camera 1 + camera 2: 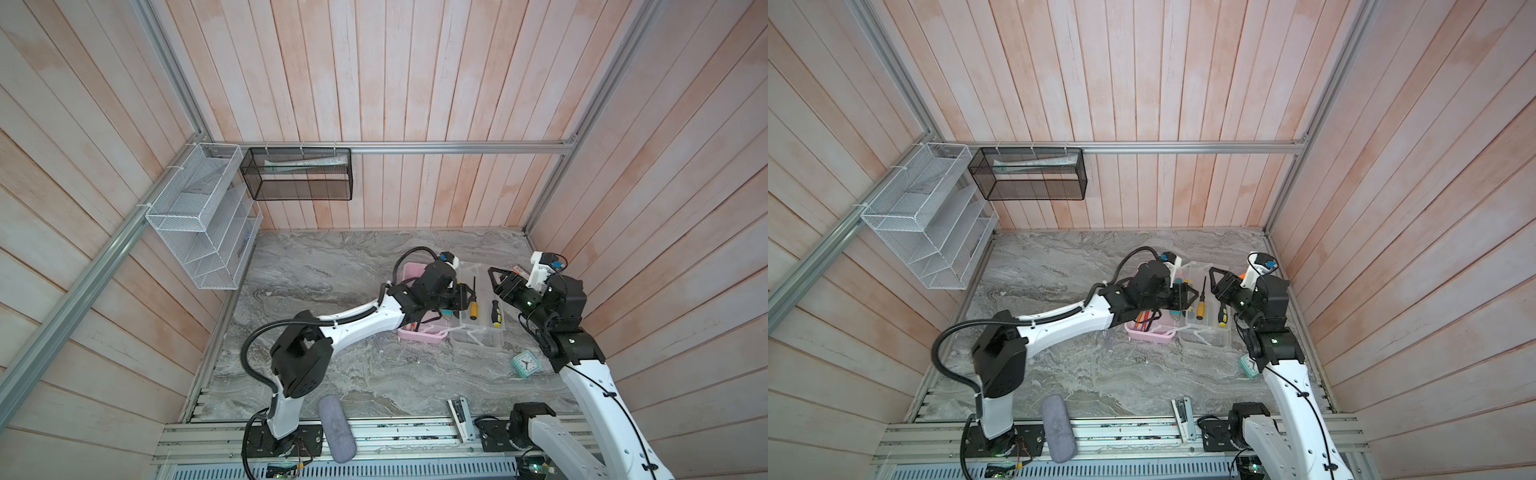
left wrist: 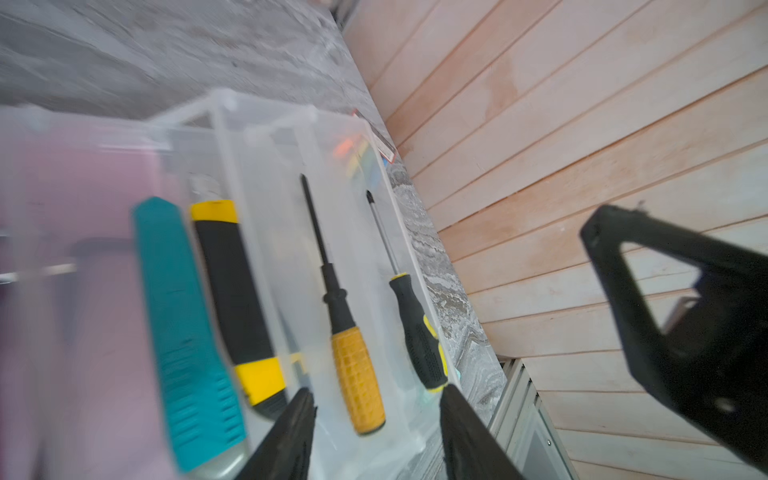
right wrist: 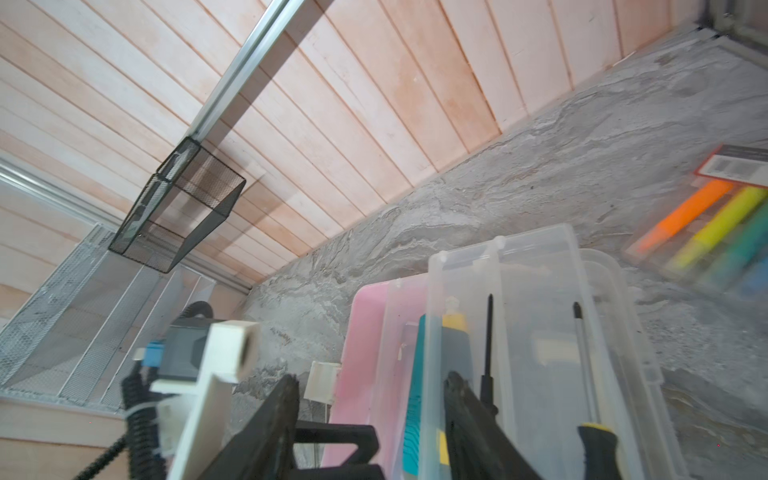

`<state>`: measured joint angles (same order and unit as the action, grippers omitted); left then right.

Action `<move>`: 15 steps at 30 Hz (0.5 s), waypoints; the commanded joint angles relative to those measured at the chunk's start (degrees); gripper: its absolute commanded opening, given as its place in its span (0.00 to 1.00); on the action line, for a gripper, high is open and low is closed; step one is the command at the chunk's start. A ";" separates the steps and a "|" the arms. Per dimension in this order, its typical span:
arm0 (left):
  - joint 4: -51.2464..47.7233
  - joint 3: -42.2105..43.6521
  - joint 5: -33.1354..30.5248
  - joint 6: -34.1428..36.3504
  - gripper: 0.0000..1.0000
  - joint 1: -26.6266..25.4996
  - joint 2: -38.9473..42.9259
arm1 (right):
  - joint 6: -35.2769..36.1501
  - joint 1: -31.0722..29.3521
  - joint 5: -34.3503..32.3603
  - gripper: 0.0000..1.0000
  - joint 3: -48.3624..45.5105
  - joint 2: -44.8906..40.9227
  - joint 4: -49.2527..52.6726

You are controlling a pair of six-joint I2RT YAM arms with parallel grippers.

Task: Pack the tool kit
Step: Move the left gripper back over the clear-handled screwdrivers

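Only printing I can spot is the barcode label (image 3: 733, 165) on the highlighter packet (image 3: 706, 237), and it's too smeared to read. The pink box (image 1: 419, 336) sits right-rear on the marble table (image 1: 324, 270). The clear tray (image 1: 478, 338) is right against it, holding a yellow-handled screwdriver (image 1: 473, 308) and a black-yellow screwdriver (image 1: 495, 312). The teal tool (image 2: 187, 332) and black-yellow tool (image 2: 237, 291) lie side by side behind a clear wall, can't tell which compartment.

The left gripper (image 2: 376, 390) hovers over the yellow handle, jaws apart, holding nothing. The right gripper (image 3: 370, 378) is by the tray's right rim, jaws spread, empty.

It's tight toward the right wall, with lots of free tabletop left and front. A small clock (image 1: 525, 363) sits near the tray's front corner and a grey pouch (image 1: 336, 428) lies on the front edge.
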<state>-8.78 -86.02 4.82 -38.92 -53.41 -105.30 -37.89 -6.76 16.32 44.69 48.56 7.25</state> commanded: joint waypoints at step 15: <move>-11.43 39.96 -13.13 -4.02 0.52 12.78 26.85 | -1.02 -35.49 -13.16 0.53 4.75 23.72 -5.90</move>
<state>-20.36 -47.51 -7.51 -39.90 -40.80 -78.48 -37.45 -40.91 3.73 49.08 70.76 4.32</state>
